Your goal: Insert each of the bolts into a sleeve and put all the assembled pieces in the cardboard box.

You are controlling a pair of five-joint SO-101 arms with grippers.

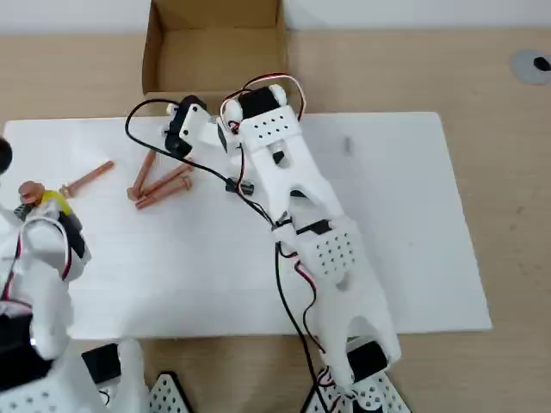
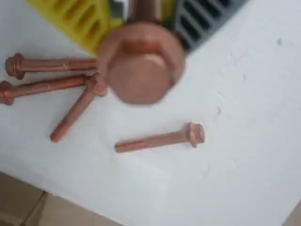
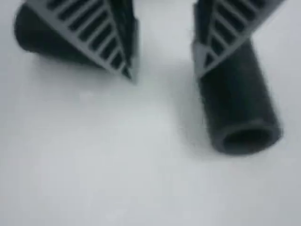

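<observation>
High view has the cardboard box (image 1: pixel 215 52) standing open at 12 o'clock on the wooden worktop (image 1: pixel 499 155), just beyond the far edge of a white sheet (image 1: pixel 387 258).

Loose copper-coloured bolts lie on the sheet toward 10 o'clock. A single bolt (image 1: pixel 86 179) lies by itself, and three bolts (image 1: pixel 159 185) lie in a touching cluster on its 3 o'clock side.

The left arm (image 1: pixel 34 301) comes in at 8 o'clock. Its left end effector (image 1: pixel 43 200) is clamped on a held bolt (image 1: pixel 33 190), near the single bolt.

The right arm (image 1: pixel 318 232) runs from 6 o'clock up the middle of the sheet. Its wrist sits between the cluster and the box.

Left wrist view looks straight at the flanged head of the held bolt. Its shank is pinched between a yellow finger (image 2: pixel 80 19) and a grey finger (image 2: pixel 202 19). The four loose bolts lie on the sheet below.

Right wrist view shows the right end effector (image 3: pixel 164 73) spread wide above the sheet with nothing in the gap.

A black sleeve (image 3: pixel 240 117) lies on its side just outside one finger, its open bore facing the camera. A second sleeve (image 3: pixel 42 40) lies outside the other finger and is partly hidden by it.
</observation>
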